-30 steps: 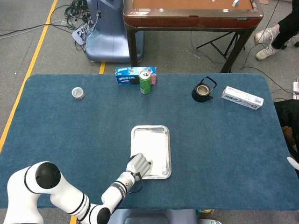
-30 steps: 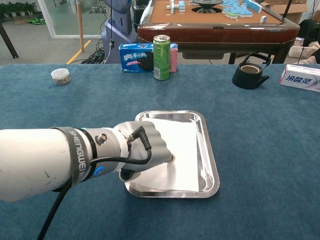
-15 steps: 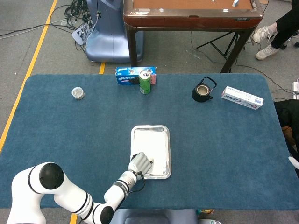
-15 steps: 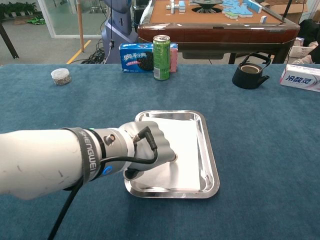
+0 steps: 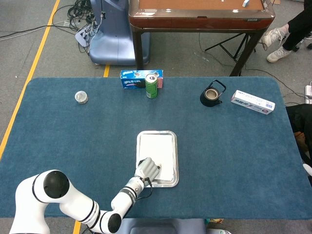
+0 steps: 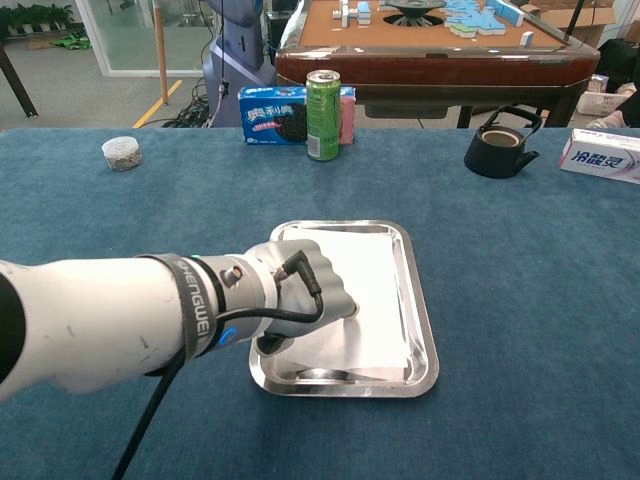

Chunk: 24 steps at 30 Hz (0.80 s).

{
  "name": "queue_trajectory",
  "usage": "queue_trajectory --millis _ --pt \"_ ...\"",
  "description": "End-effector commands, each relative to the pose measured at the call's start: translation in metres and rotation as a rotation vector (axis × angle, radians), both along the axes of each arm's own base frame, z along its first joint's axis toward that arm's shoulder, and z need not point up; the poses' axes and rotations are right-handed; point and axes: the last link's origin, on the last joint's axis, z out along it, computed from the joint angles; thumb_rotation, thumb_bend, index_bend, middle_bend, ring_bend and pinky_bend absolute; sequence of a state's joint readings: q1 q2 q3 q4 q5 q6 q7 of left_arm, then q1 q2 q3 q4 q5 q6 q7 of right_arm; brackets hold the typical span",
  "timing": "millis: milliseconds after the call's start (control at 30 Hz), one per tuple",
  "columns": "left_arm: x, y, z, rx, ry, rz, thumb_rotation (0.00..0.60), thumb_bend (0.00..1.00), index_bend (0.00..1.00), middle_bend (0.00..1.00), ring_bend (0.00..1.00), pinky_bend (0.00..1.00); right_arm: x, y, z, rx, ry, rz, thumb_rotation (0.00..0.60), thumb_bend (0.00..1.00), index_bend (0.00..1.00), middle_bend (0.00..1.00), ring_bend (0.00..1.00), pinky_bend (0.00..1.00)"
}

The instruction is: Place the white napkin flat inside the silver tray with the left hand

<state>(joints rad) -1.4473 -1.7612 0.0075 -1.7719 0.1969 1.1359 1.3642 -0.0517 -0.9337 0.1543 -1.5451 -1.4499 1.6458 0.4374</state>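
Note:
The silver tray (image 5: 157,132) (image 6: 426,335) lies at the middle of the blue table, a little toward the near edge. The white napkin (image 5: 159,150) (image 6: 378,285) is spread inside it and covers most of the floor, leaving a strip of bare metal at the near end. My left hand (image 5: 146,169) (image 6: 303,291) is over the tray's near-left corner. Its fingers are curled in on the napkin's near-left part, and the contact itself is hidden under them. My right hand shows in neither view.
At the back stand a green can (image 5: 151,86) and a blue cookie box (image 5: 131,79). A black teapot (image 5: 212,94) and a white carton (image 5: 252,102) sit at the far right. A small jar (image 5: 81,97) is at the far left. A brown table stands behind.
My left hand has edged further into the tray, taking the napkin's near part with it. Bare metal now shows along the tray's near end.

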Motion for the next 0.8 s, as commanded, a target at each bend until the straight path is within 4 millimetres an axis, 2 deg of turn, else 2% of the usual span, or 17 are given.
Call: queue_trajectory --millis 33,267,800 --pt "0.0014 -0.0020 0.0006 -0.005 0.002 -0.006 0.600 0.49 0.12 1.00 0.94 1.00 0.0011 -0.0002 0.0006 -0.003 -0.002 0.003 0.600 0.07 0.26 0.25 0.17 0.26" --pt "0.0049 -0.0087 -0.0001 -0.016 0.000 -0.025 0.600 0.49 0.12 1.00 0.94 1.00 -0.0001 0.0021 0.0012 -0.010 -0.006 0.008 0.600 0.07 0.26 0.25 0.17 0.26" --pt "0.0078 -0.0023 0.0005 0.002 0.007 -0.027 0.600 0.49 0.12 1.00 0.94 1.00 -0.0015 0.0016 0.0033 -0.019 -0.018 0.010 0.600 0.07 0.26 0.25 0.17 0.26"
